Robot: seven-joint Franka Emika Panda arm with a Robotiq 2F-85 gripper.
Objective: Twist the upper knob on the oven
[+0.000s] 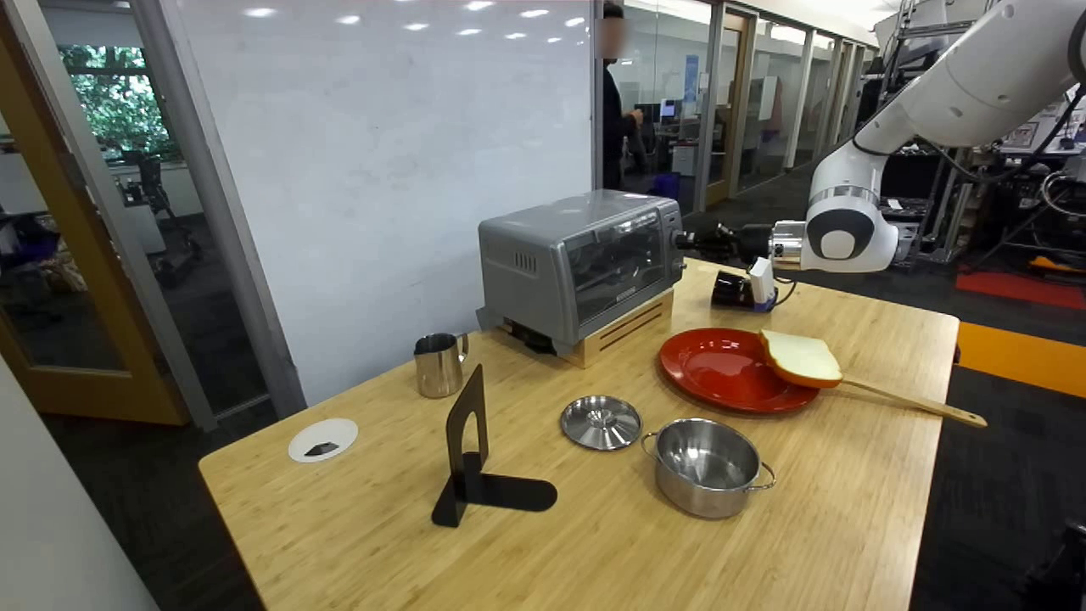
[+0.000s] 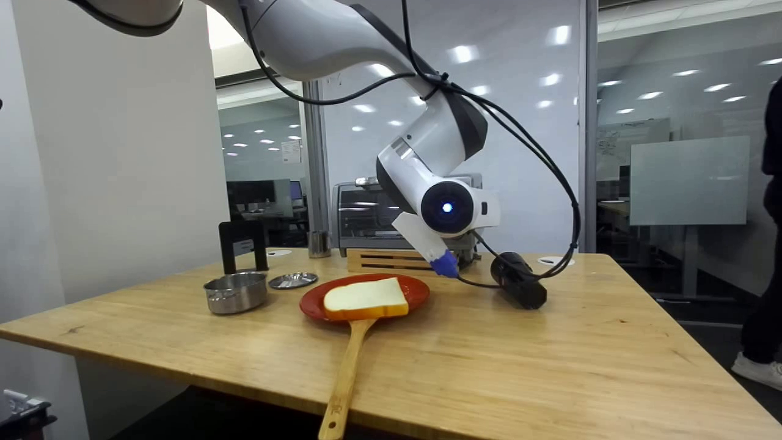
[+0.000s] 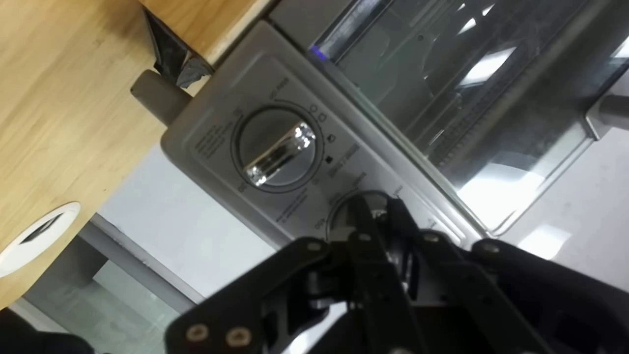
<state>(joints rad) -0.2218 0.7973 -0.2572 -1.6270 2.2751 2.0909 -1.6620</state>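
Observation:
The silver-grey oven (image 1: 530, 271) stands on a slatted wooden block against the whiteboard. It is partly hidden behind the arm in an exterior view (image 2: 366, 214). In the wrist view its control panel shows the lower knob (image 3: 276, 147) with a chrome bar, and the upper knob (image 3: 379, 213), mostly covered by my fingers. My gripper (image 3: 377, 206) has its black fingers on either side of the upper knob's chrome bar, with a narrow gap filled by it. In an exterior view my gripper (image 1: 685, 241) reaches the oven's front panel; the arm hides it in the other.
A black cylinder (image 2: 518, 281) lies on the table below the wrist. A red plate (image 1: 721, 373) holds a bread slice (image 1: 802, 355) on a wooden spatula (image 1: 925, 405). A steel pot (image 1: 706, 492), lid (image 1: 601, 422), pitcher (image 1: 439, 373) and black bookend (image 1: 468, 475) stand nearby.

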